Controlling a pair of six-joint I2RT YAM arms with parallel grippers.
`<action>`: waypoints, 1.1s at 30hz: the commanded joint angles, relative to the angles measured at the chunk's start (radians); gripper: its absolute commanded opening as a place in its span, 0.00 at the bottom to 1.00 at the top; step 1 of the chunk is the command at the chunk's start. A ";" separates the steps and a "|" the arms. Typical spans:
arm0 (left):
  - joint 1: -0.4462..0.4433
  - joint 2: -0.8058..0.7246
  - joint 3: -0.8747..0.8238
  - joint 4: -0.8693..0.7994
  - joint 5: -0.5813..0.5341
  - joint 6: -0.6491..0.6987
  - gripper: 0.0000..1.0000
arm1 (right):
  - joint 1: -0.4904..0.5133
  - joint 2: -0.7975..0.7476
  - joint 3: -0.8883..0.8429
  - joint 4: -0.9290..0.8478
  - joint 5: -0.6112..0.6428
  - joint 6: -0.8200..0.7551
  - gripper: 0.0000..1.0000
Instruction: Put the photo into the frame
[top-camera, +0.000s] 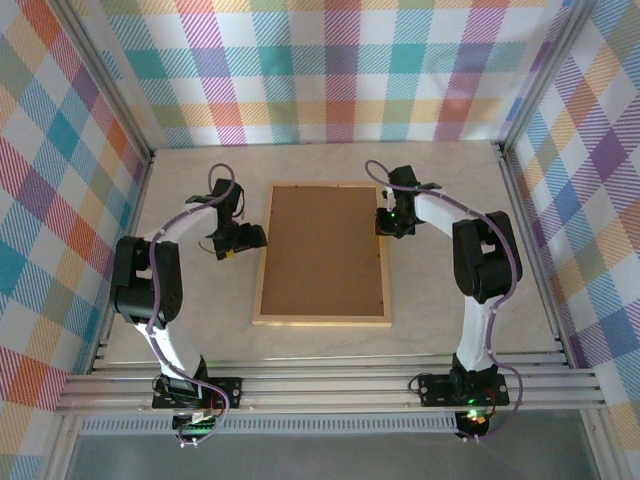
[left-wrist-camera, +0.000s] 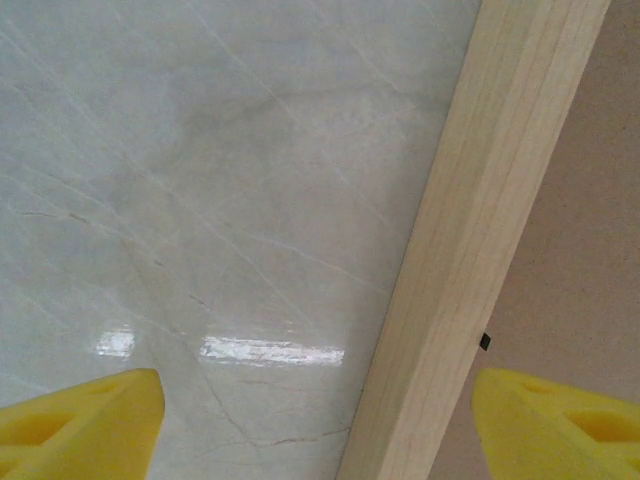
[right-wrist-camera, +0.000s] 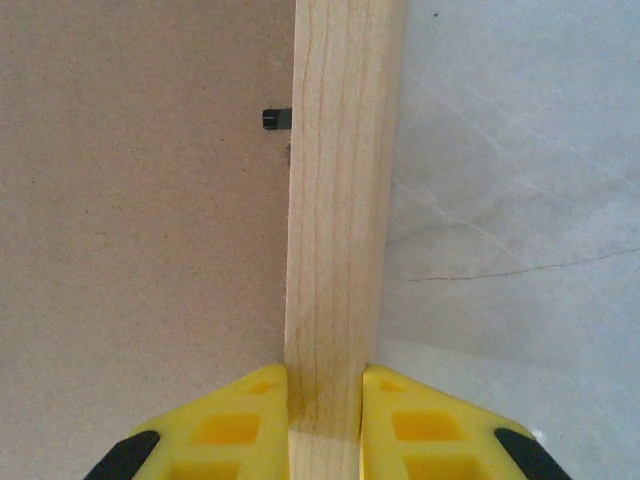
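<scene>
Right hand (right-wrist-camera: 325, 385) clamped on the frame's (right-wrist-camera: 340, 200) right rail, about a third of the way down from its far end; yellow fingers (right-wrist-camera: 250, 420) press the pale wood from both sides, one on the backing side, one on the worktop (right-wrist-camera: 520, 200) side. Left hand (left-wrist-camera: 315, 392) wide and holding nothing: one finger (left-wrist-camera: 80, 425) sits over bare marbled worktop, the other over the brown backing (left-wrist-camera: 590, 250), with the left rail running up between them. Whether those fingers touch anything below cannot be told. Frame lies flat in the middle of the worktop, long side running away from the arm bases and slightly skewed, back face up – backing fills the whole opening inside the light wood border. Small black tabs (right-wrist-camera: 277, 119) show at the inner edge of each rail, poking onto the backing. From the top camera both arms curve inward, one hand at each long side, roughly level with each other.
</scene>
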 joint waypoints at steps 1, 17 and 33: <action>0.004 0.003 -0.012 0.065 0.049 -0.035 0.80 | 0.015 0.024 -0.016 -0.054 0.000 0.010 0.19; 0.000 0.024 -0.052 0.073 0.049 -0.050 0.80 | 0.015 0.023 -0.020 -0.052 0.000 0.011 0.19; -0.008 0.057 -0.038 0.090 0.036 -0.048 0.81 | 0.015 0.023 -0.031 -0.043 -0.009 0.016 0.19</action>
